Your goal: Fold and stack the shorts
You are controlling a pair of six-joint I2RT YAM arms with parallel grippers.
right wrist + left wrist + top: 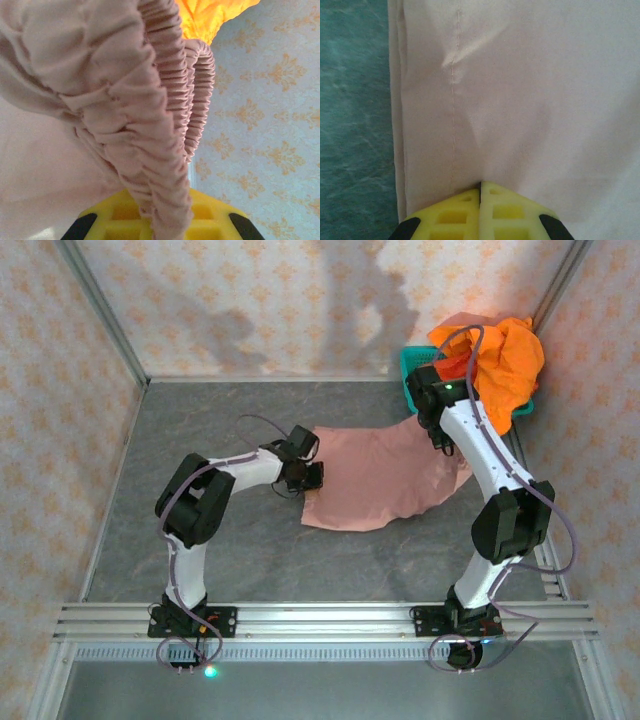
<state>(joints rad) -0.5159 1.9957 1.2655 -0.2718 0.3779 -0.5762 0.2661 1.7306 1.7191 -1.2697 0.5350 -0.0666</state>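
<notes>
Grey marbled worktop [250, 560], walled by patterned panels, carries the pink shorts [385, 480], which are spread from its middle toward the far right corner. Their left edge is pinched by the left hand [303, 476], whose yellow fingers [510, 210] are pressed fully together on the cloth. Their gathered elastic waistband [170, 100] is clamped between the closed fingers of the right hand [437, 430], just beside the teal basket [410, 365]. Orange shorts [505, 360] are heaped in that basket at the far right corner.
</notes>
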